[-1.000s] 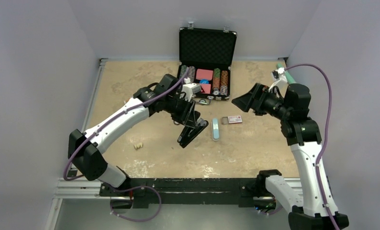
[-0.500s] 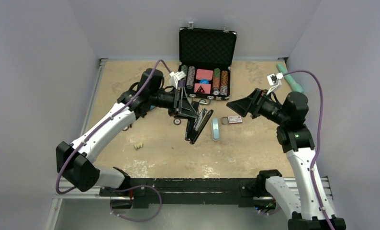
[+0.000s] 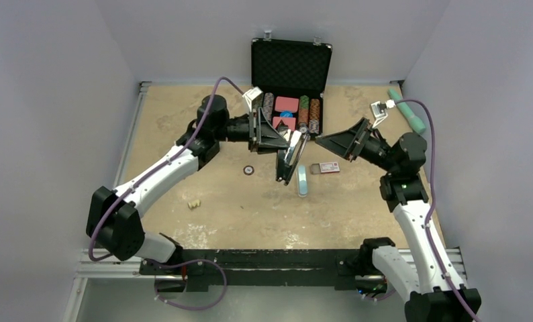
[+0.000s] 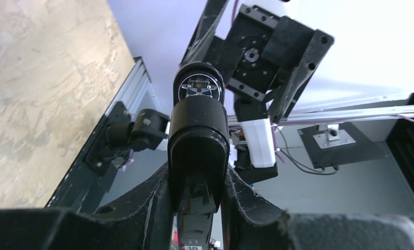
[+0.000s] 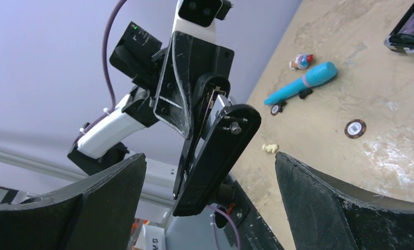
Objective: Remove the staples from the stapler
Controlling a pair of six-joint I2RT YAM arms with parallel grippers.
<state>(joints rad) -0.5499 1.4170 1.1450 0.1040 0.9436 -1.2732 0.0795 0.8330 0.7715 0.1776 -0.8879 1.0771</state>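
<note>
Above the table's middle, the black stapler (image 3: 289,159) hangs tilted, clamped between the fingers of the left gripper (image 3: 282,143); its staples cannot be made out. Just beside it, the right gripper (image 3: 323,140) faces it with fingers spread wide, holding nothing. Behind them, an open black case (image 3: 291,64) holds rows of poker chips (image 3: 304,113) and pink pieces (image 3: 286,104). A small labelled box (image 3: 329,167), its print too small to read, lies beside a pale stapler (image 3: 302,180).
</note>
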